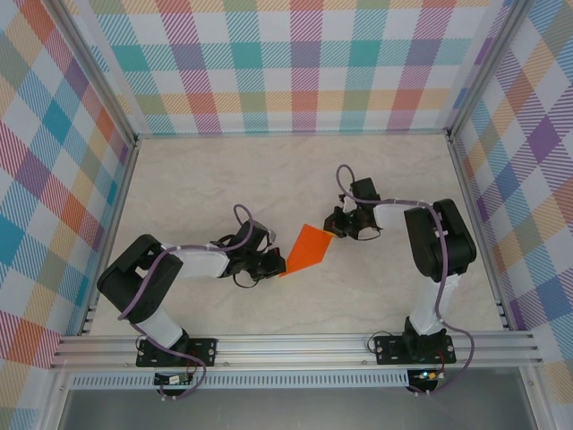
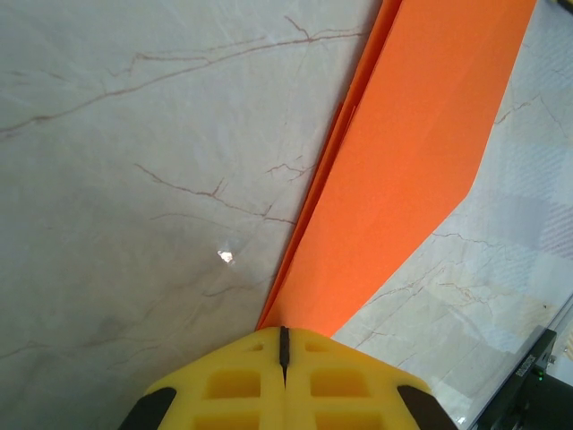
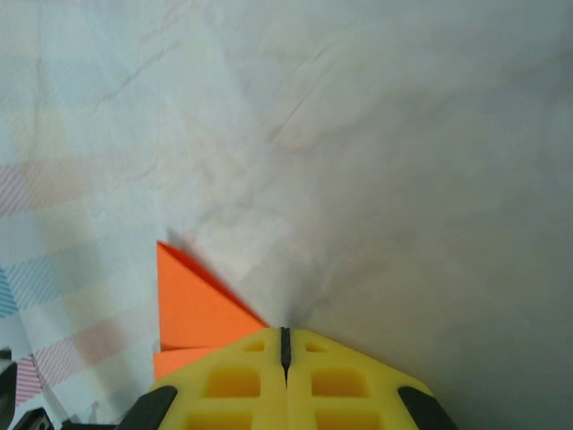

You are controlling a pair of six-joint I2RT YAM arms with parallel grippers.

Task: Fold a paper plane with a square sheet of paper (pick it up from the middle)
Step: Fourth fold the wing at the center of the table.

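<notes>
Your paper [image 1: 307, 251] lies lengthwise between both arms | left gripper [image 1: 276, 266] pressed together at its near tip | right gripper [image 1: 333, 228] likewise, far corner.

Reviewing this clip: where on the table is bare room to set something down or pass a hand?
Free: the wide far strip of the table between the back wall and the folded orange paper; also the near strip between the two arm bases. Crowded: the centre, where the left gripper and right gripper both pinch that paper.
</notes>
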